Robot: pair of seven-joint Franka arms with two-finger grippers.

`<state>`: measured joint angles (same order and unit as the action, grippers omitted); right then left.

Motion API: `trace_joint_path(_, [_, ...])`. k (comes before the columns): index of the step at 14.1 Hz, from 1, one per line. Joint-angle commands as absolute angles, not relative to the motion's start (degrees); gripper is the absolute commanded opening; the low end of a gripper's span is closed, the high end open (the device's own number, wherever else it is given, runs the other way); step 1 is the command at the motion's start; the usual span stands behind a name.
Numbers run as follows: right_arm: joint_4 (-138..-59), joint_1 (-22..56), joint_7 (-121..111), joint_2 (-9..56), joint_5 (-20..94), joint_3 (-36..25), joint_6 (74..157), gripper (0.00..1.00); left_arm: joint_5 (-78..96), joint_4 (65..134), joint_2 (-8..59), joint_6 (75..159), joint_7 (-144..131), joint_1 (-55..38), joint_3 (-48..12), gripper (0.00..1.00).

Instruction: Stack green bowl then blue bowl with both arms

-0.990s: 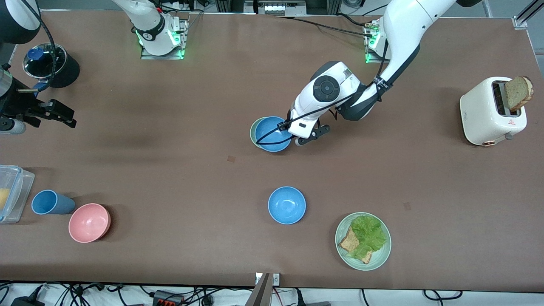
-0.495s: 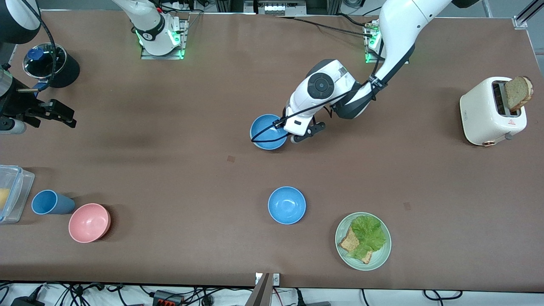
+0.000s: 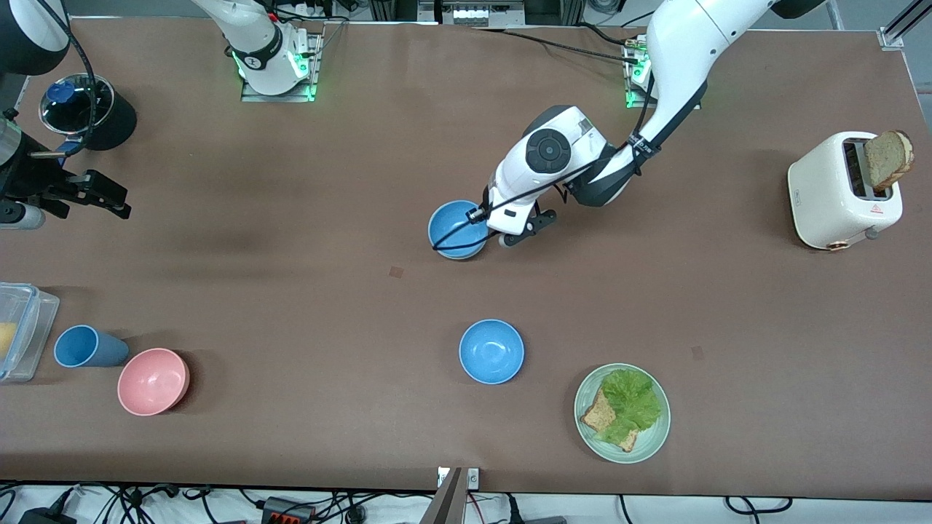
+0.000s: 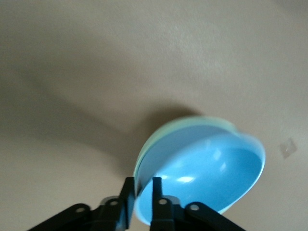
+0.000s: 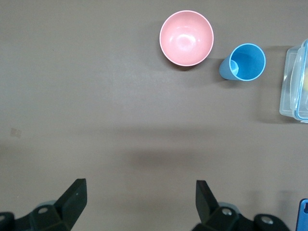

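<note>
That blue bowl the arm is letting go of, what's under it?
A green bowl: the blue bowl sits nested in it, the left gripper letting go of its rim. Only the green rim shows; the rest is covered. The right gripper waits open.

Even overhead light on the brown table (image 3: 291, 306), soft shadows beside the toaster (image 3: 837, 191), left wrist view soft and blurred (glare spots inside the blue bowl (image 4: 211, 175)), right wrist view sharp.
</note>
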<state>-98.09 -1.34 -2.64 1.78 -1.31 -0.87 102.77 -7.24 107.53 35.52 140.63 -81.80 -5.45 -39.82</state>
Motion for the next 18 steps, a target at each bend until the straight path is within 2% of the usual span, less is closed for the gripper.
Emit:
trace_joint_path(1, [-99.4,-1.41,-3.43,0.26,-1.49,-0.7,103.27,1.0,-8.44,104.77,35.86,139.58,-84.9,-4.66,-39.46,0.37])
trace_joint_path(7, [-99.4,-1.41,-3.43,0.26,-1.41,-0.7,103.18,1.0,-8.44,97.66,35.51,126.67,-82.54,-1.15,-40.34,0.42])
trace_joint_path(13, [-99.4,-1.49,-3.43,0.26,-1.49,-0.62,103.27,1.0,-8.17,95.45,29.01,115.5,-61.98,6.22,-40.43,0.51])
trace_joint_path(14, [-99.4,-1.49,-3.43,0.26,-1.49,-0.7,103.27,1.0,-8.17,94.23,28.83,113.49,-59.09,7.98,-41.13,0.56])
trace_joint_path(15, [-99.4,-1.49,-3.43,0.26,-1.49,-0.7,103.27,1.0,-8.26,91.61,28.83,110.25,-54.89,9.65,-41.57,0.73])
trace_joint_path(16, [-99.4,-1.49,-3.51,0.26,-1.49,-0.7,103.36,1.0,-8.26,89.41,29.18,107.52,-50.49,10.36,-41.4,0.96])
trace_joint_path(17, [-99.4,-1.58,-3.52,0.26,-1.49,-0.7,103.36,1.0,-8.35,88.08,29.35,106.1,-45.23,11.15,-40.96,1.0])
trace_joint_path(18, [-99.4,-1.58,-3.52,0.26,-1.49,-0.7,103.36,1.0,-8.44,87.72,29.36,106.08,-40.04,13.16,-40.87,1.0])
